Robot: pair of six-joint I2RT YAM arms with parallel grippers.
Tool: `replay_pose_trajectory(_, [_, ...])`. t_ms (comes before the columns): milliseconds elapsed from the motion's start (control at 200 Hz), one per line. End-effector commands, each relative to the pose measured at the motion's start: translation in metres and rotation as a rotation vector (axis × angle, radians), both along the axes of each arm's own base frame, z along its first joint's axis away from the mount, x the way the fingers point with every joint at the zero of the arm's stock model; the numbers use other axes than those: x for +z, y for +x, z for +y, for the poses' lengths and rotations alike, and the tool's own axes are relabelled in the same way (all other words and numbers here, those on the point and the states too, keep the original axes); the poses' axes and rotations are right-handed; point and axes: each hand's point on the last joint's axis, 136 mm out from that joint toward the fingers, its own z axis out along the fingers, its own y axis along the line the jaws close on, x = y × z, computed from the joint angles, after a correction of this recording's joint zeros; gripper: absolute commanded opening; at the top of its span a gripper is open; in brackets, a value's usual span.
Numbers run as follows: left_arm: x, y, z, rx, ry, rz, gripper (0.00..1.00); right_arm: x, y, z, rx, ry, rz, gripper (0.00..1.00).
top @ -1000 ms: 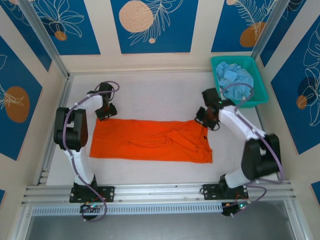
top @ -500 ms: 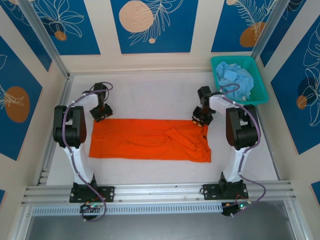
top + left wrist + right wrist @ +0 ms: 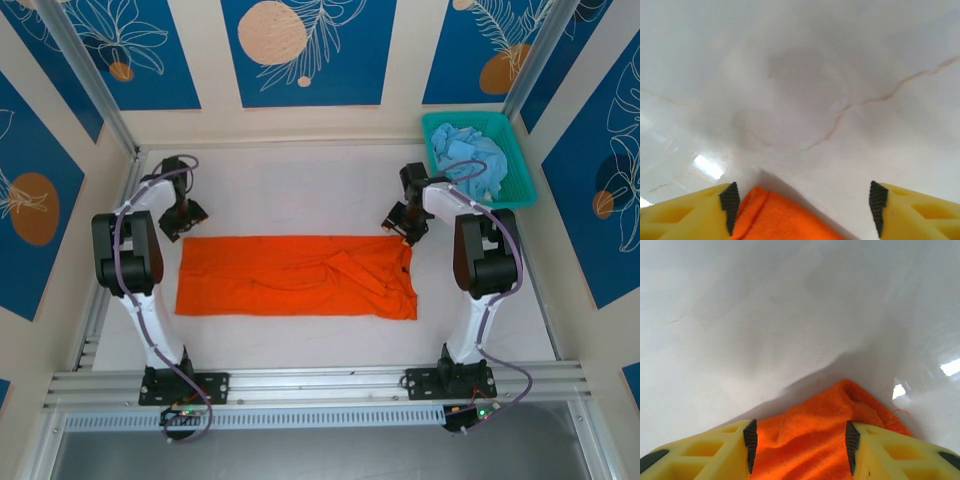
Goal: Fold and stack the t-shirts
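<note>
The bright orange t-shirt (image 3: 290, 278) lies folded into a long flat strip across the middle of the white table. My left gripper (image 3: 186, 218) hovers at its far left corner, jaws open. In the left wrist view that orange corner (image 3: 770, 220) lies low between the spread fingers of the left gripper (image 3: 803, 209). At the strip's far right corner my right gripper (image 3: 402, 225) also stands open. In the right wrist view, orange cloth (image 3: 840, 405) lies loose on the table between the parted pads of the right gripper (image 3: 801, 446). Pale blue t-shirts (image 3: 470, 158) are heaped in the basket.
A teal mesh basket (image 3: 526, 190) stands at the far right corner, just beyond the right arm. Metal frame posts and patterned walls enclose the table. Bare white tabletop (image 3: 300, 190) stretches behind the orange strip and in front of it.
Both grippers have opened over the orange shirt's far corners. The left one moved to the far left, the right one slightly back. The shirt still lies flat.
</note>
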Motion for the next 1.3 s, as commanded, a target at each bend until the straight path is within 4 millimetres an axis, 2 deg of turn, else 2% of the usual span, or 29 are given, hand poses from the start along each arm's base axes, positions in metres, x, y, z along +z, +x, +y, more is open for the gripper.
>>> replay_pose_trajectory(0, [0.043,0.015,-0.024,-0.043,-0.049,-0.086,0.74,0.049,0.008,0.014,0.082,-0.022,-0.132,0.54])
replay_pose_trajectory(75, [0.062,0.017,-0.045,-0.091,-0.051,-0.121,0.75,0.06,-0.001,0.03,0.141,-0.005,-0.162,0.54])
replay_pose_trajectory(145, [0.071,0.014,-0.07,-0.146,-0.059,-0.137,0.75,0.066,-0.015,0.043,0.192,-0.006,-0.178,0.54])
replay_pose_trajectory(250, [0.072,0.005,-0.126,-0.266,-0.105,-0.145,0.75,0.064,-0.037,0.069,0.273,0.041,-0.196,0.55])
replay_pose_trajectory(345, [0.062,-0.006,-0.193,-0.415,-0.211,-0.135,0.71,0.054,-0.056,0.089,0.316,0.105,-0.152,0.55])
replay_pose_trajectory(440, [0.048,-0.019,-0.258,-0.556,-0.335,-0.117,0.65,0.043,-0.063,0.101,0.355,0.113,-0.111,0.54])
replay_pose_trajectory(540, [0.031,-0.03,-0.305,-0.664,-0.411,-0.069,0.56,0.029,-0.063,0.104,0.367,0.098,-0.061,0.5])
replay_pose_trajectory(615, [0.018,-0.034,-0.328,-0.697,-0.475,-0.009,0.51,0.021,-0.06,0.106,0.369,0.104,-0.035,0.47])
replay_pose_trajectory(755, [-0.005,-0.039,-0.344,-0.725,-0.504,0.059,0.5,0.016,-0.046,0.118,0.383,0.126,-0.032,0.46])
replay_pose_trajectory(930, [-0.031,-0.048,-0.338,-0.72,-0.471,0.12,0.52,0.004,-0.035,0.13,0.418,0.132,0.002,0.48])
replay_pose_trajectory(1130, [-0.037,-0.049,-0.333,-0.715,-0.451,0.136,0.55,-0.001,-0.037,0.139,0.439,0.155,0.024,0.47])
replay_pose_trajectory(1295, [-0.04,-0.047,-0.328,-0.703,-0.413,0.148,0.57,-0.002,-0.047,0.145,0.482,0.155,0.04,0.39])
